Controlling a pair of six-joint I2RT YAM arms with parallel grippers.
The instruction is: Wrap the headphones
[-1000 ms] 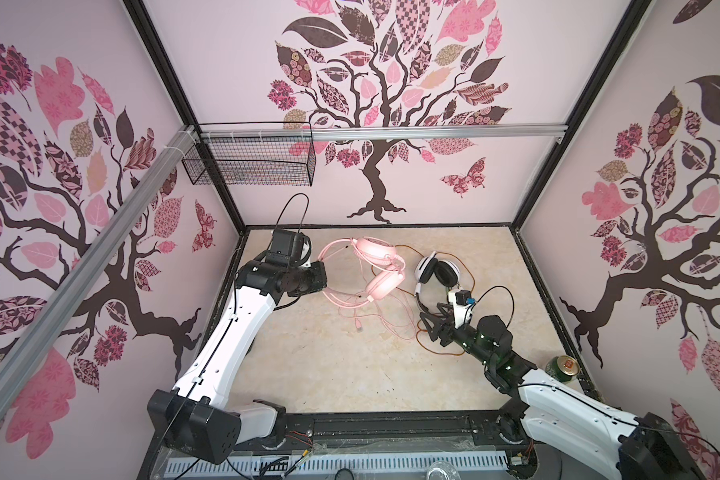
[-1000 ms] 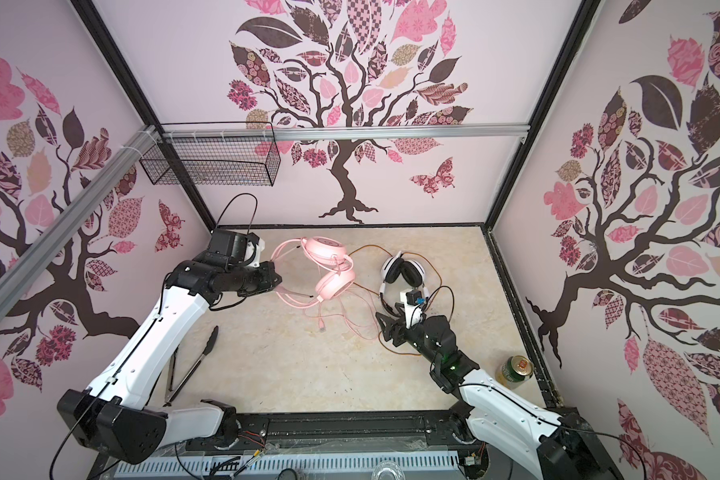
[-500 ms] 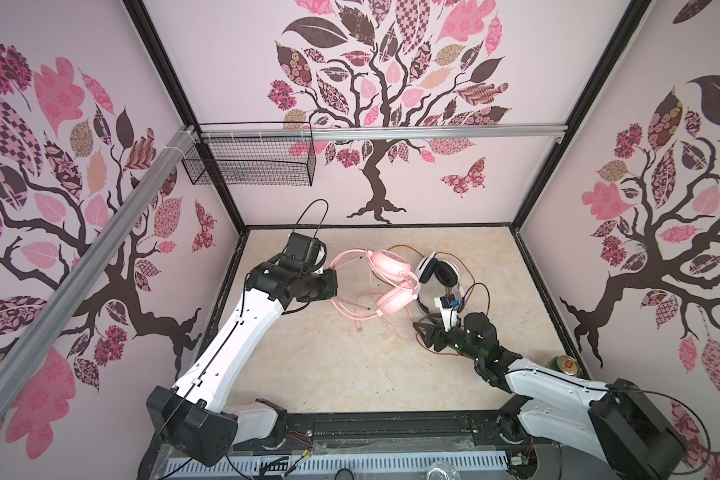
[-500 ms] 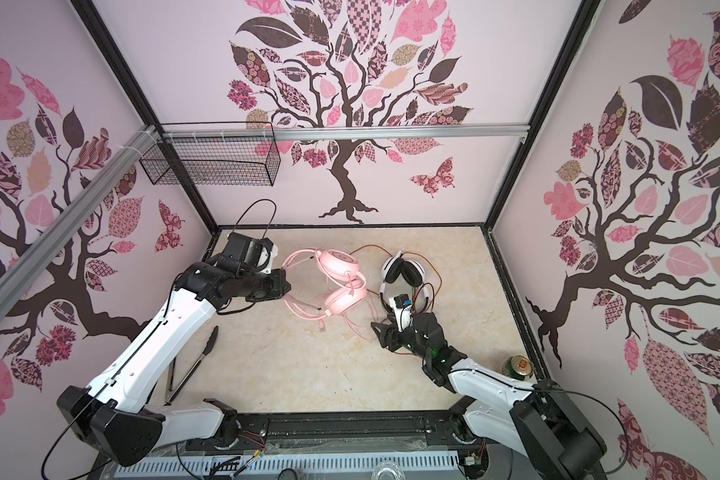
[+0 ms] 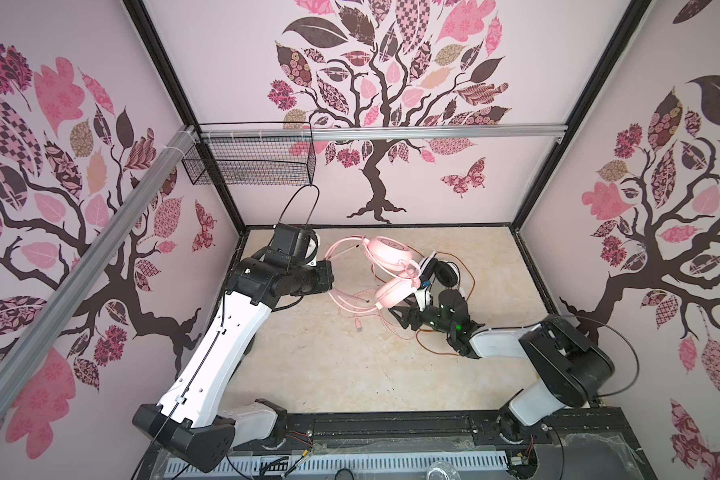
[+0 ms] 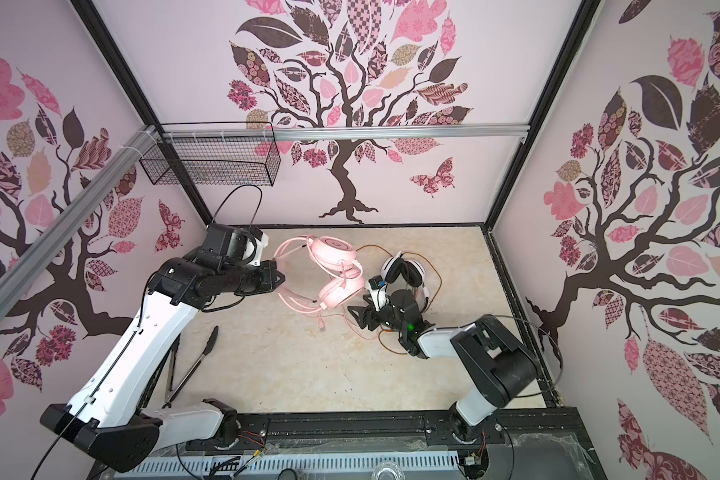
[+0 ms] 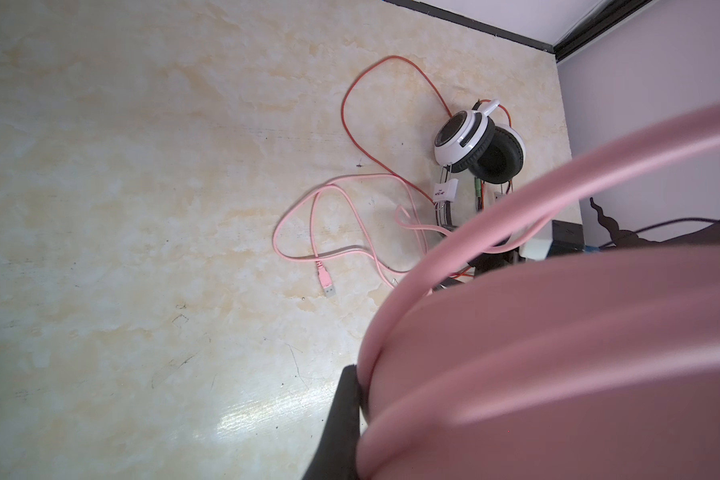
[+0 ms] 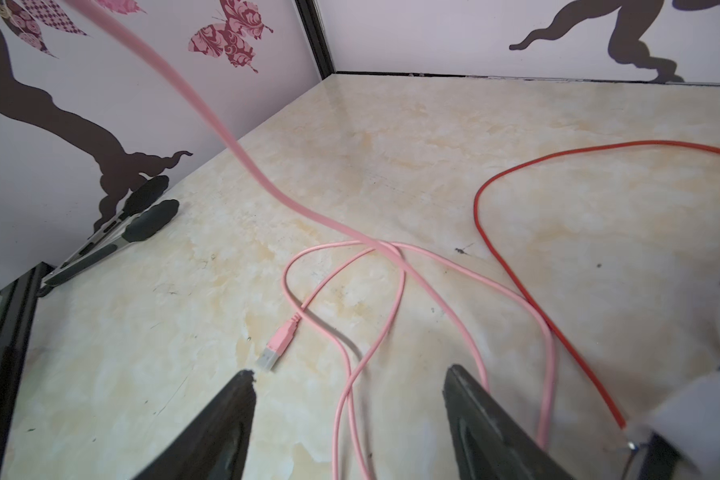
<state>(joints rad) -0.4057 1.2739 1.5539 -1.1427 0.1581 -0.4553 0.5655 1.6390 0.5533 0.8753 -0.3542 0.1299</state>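
Though left claw (image 5: 329, 275) clenched on pink headset (image 5: 391, 253), right claw (image 8: 350, 372) released, cables on tabletop (image 8: 412, 137) ahead.

Top views look steeply down; wrist views sit close above tabletop (image 8: 433, 124)

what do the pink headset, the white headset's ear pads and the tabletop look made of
Pink headset: seemingly smooth moulded plastic, soft sheen on the cup. White headset's ear pads: matte black, cushioned, probably leatherette. Tabletop: glossy marble-patterned surface with reflections; stone or laminate, unclear.
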